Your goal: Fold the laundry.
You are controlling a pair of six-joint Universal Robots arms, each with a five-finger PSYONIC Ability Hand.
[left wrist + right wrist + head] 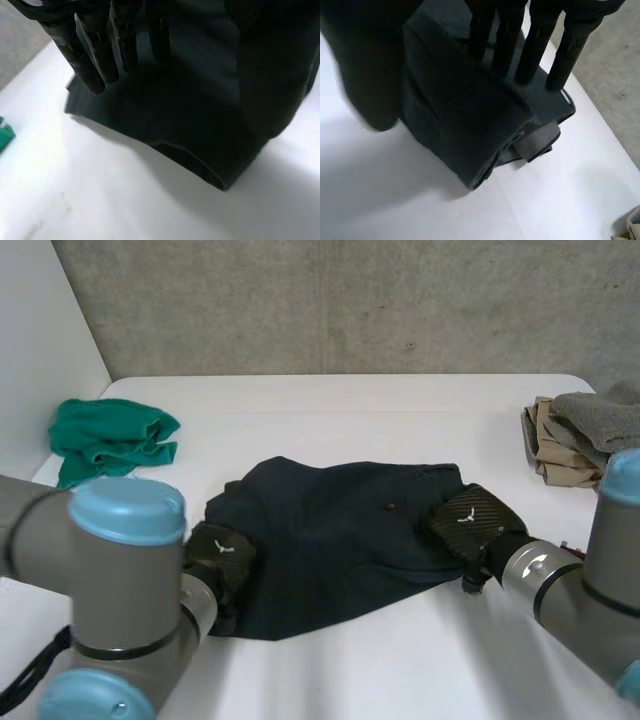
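Note:
A dark navy garment [340,540] lies spread in the middle of the white table [400,420]. My left hand [218,555] is at its left edge. There the straight fingers [90,65] lie on top of the dark cloth [190,115], and the thumb [275,70] closes from the other side. My right hand [470,520] is at the garment's right edge. Its straight fingers [535,45] rest on a thick fold of the cloth [465,125], opposite the thumb [365,70]. The near edge of the garment between the two hands is well back from the table's front edge.
A crumpled green cloth [110,440] lies at the table's far left, and a piece of it [5,135] lies beyond the garment's corner. A pile of beige and grey clothes [580,430] sits at the right edge. A grey wall stands behind the table.

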